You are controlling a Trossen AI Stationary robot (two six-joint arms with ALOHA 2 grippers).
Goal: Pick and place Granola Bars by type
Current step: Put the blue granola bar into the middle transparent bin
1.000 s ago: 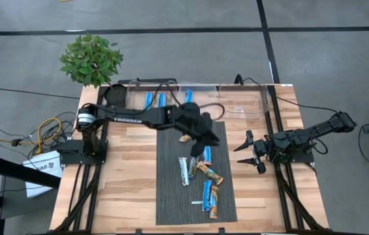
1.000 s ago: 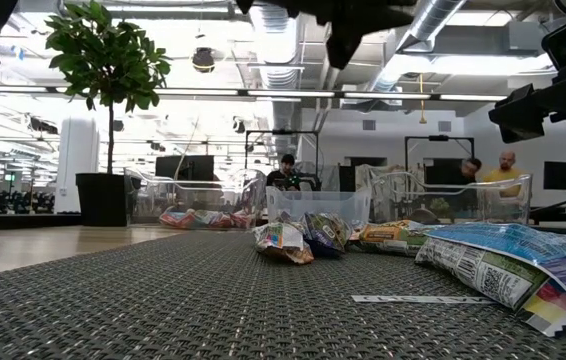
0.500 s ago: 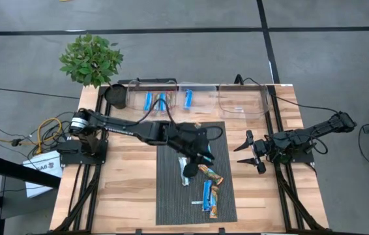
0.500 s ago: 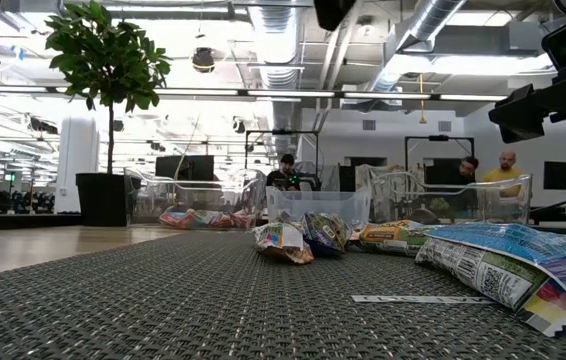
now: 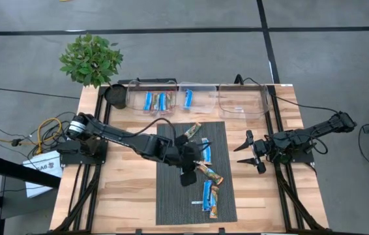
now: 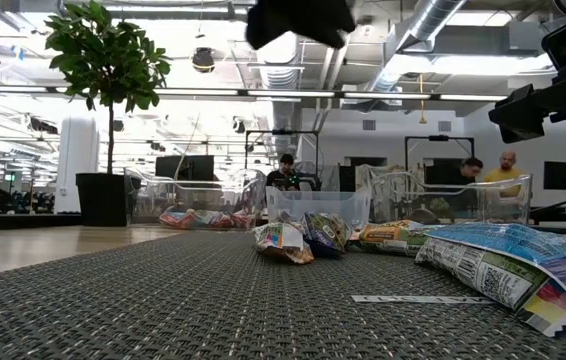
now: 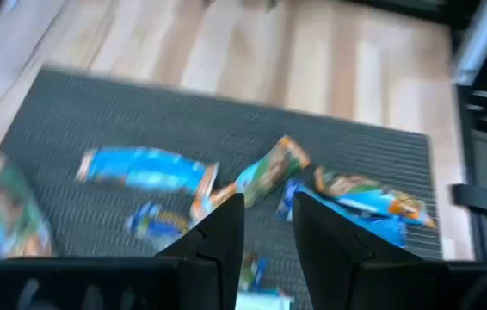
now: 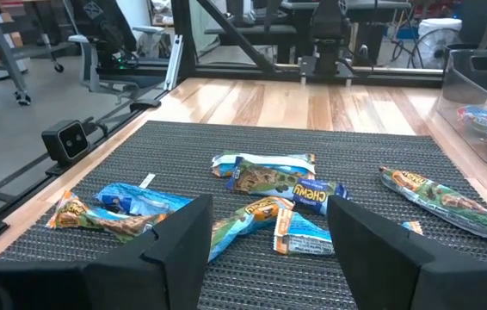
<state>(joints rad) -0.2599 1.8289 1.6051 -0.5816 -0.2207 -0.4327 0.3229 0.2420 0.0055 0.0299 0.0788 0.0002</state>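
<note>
Several granola bars lie flat on the dark mat: an orange-brown one [image 5: 192,132], a blue one [image 5: 206,153], an orange one [image 5: 209,173] and a blue and orange pair [image 5: 209,196] nearer the front. My left gripper [image 5: 188,176] hangs open over the middle of the pile. In the left wrist view its fingers [image 7: 269,228] stand above a green-orange bar [image 7: 269,168] and touch nothing. My right gripper [image 5: 250,151] waits open at the mat's right edge, facing the bars [image 8: 265,250].
Three clear bins stand along the table's far edge. The left bin [image 5: 152,91] holds two blue bars and two orange-brown ones, the middle bin [image 5: 194,90] one blue bar. A potted plant [image 5: 92,60] stands at the far left corner. A thin white strip [image 6: 418,298] lies on the mat near the front.
My left arm has swung from the far part of the mat, by the bins, toward the table's near edge and now hangs over the middle of the pile. The bars and my right arm have stayed where they were.
</note>
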